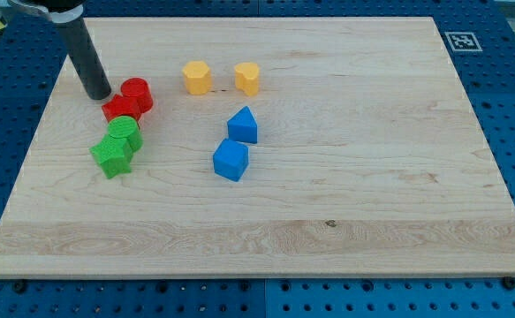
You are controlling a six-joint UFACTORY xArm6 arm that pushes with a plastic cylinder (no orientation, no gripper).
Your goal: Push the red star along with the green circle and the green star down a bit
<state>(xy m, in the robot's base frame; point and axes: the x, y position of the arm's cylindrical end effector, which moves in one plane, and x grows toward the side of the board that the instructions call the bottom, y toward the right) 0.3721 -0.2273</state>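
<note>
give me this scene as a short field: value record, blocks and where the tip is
surface: wooden board
my tip: just left of the red blocks, near the view's top left
red cluster: red cylinder, red star touching it
green cluster: green circle, green star, just below the red star
yellow blocks: two side by side
blue blocks: two, right of the greens
</note>
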